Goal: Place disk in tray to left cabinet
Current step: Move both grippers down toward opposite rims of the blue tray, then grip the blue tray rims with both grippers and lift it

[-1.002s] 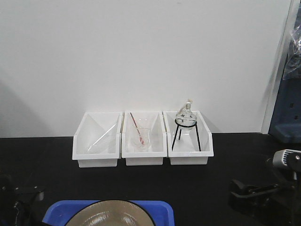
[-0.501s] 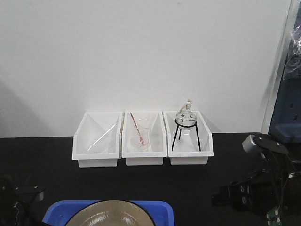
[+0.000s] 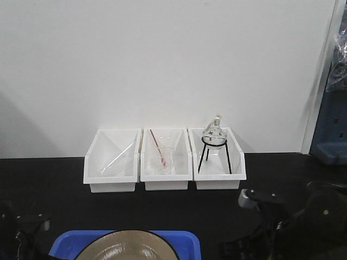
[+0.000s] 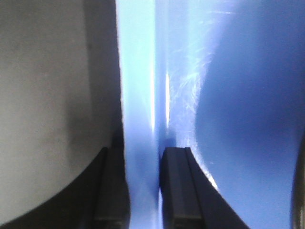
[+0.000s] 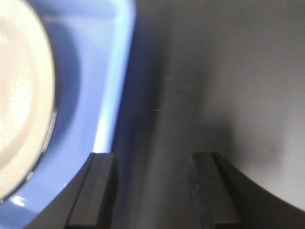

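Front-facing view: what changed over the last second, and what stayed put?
The right arm swung left and lower, toward the right side of the tray. The right gripper is open beside the rim, holding nothing. Nothing was grasped or released. The tray, the disk on it, the three white bins and the left arm stayed put; the left gripper clamps the tray's rim.

Black counter (image 3: 54,179) against a white wall (image 3: 162,65). Three white bins in a row at the far side, touching side by side. Left bin (image 3: 111,187): a clear glass rod (image 3: 120,156), leaning. Middle bin (image 3: 165,184): small glass beaker (image 3: 161,161) with a red-tipped rod (image 3: 156,143). Right bin (image 3: 217,184): round glass flask (image 3: 213,134) seated on a black tripod stand (image 3: 214,154). Blue equipment (image 3: 332,124) at far right edge, unclear
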Motion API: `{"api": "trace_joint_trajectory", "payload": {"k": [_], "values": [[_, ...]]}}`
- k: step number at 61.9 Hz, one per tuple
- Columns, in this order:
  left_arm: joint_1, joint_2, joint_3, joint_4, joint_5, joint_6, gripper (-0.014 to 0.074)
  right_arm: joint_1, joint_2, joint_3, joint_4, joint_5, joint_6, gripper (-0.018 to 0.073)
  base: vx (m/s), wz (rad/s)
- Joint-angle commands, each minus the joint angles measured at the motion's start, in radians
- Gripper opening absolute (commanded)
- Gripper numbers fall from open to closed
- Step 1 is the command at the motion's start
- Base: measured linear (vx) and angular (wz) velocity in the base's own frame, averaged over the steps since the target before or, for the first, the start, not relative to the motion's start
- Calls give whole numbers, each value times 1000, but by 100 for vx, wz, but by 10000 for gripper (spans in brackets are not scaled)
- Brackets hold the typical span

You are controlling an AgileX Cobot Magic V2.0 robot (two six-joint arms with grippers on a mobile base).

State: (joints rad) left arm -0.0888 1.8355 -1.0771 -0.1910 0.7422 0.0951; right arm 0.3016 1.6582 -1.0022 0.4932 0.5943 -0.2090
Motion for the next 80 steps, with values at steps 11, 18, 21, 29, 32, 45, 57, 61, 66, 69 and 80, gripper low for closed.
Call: {"api": "trace_joint_trajectory", "payload": {"k": [11, 18, 21, 29, 32, 45, 57, 61, 66, 69, 80], "values": [[1, -45, -24, -8, -20, -2, -6, 93, 79, -32, 58, -152, 24, 403, 0, 0], [1, -45, -24, -8, -20, -2, -6, 121, 122, -32, 92, -195, 24, 391, 0, 0], [1, -45, -24, -8, -20, -2, -6, 132, 139, -33, 108, -209, 24, 381, 0, 0], [1, -45, -24, -8, -21, -2, -6, 161, 175, -35, 147, -248, 24, 354, 0, 0], [1, -45, -24, -8, -22, -2, -6, 168, 187, -39, 156, -252, 24, 345, 0, 0], [1, -45, -24, -7, -24, -2, -6, 189, 245, -97, 171, -205, 25, 282, 0, 0], [1, -45, -24, -5, -25, -2, -6, 210, 287, -130, 177, -185, 42, 84, 0, 0], [1, -45, -24, -5, -25, -2, -6, 210, 296, -130, 175, -177, 43, -3, 0, 0], [1, -49, -24, -5, -24, -2, -6, 210, 298, -130, 165, -165, 43, -12, 0, 0], [1, -54, -24, -5, -21, -2, -6, 210, 295, -130, 156, -159, 43, -8, 0, 0], [1, -91, -37, -5, 4, -10, -4, 192, 247, -134, 126, -138, 49, -3, 0, 0]]}}
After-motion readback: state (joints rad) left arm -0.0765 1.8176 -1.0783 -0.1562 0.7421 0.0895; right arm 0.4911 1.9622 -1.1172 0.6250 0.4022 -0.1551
